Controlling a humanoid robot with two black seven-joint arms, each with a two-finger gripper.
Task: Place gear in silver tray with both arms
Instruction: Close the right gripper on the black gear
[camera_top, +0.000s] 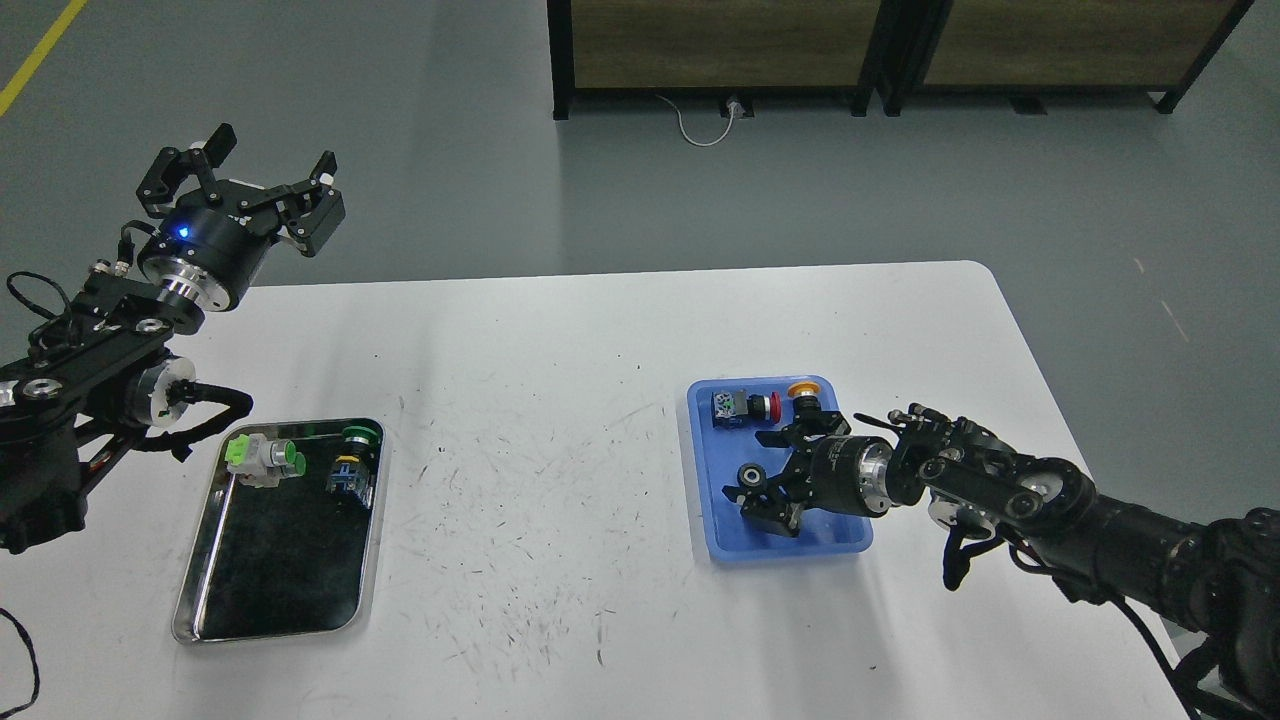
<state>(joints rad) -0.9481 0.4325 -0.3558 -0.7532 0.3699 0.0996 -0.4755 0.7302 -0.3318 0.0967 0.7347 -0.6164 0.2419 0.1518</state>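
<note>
Reaching into the blue tray (722, 545) at four o'clock on the white table (560, 330), the right gripper (766, 475) spreads its jaws wide around a black gear (750, 474). Left gripper (250, 170) hangs agape at ten o'clock. The silver tray (190, 590) at eight o'clock holds two push-button switches (263, 457).

Left tool (262, 178) raised, fingers spread, right tool (768, 470) low, fingers apart
</note>
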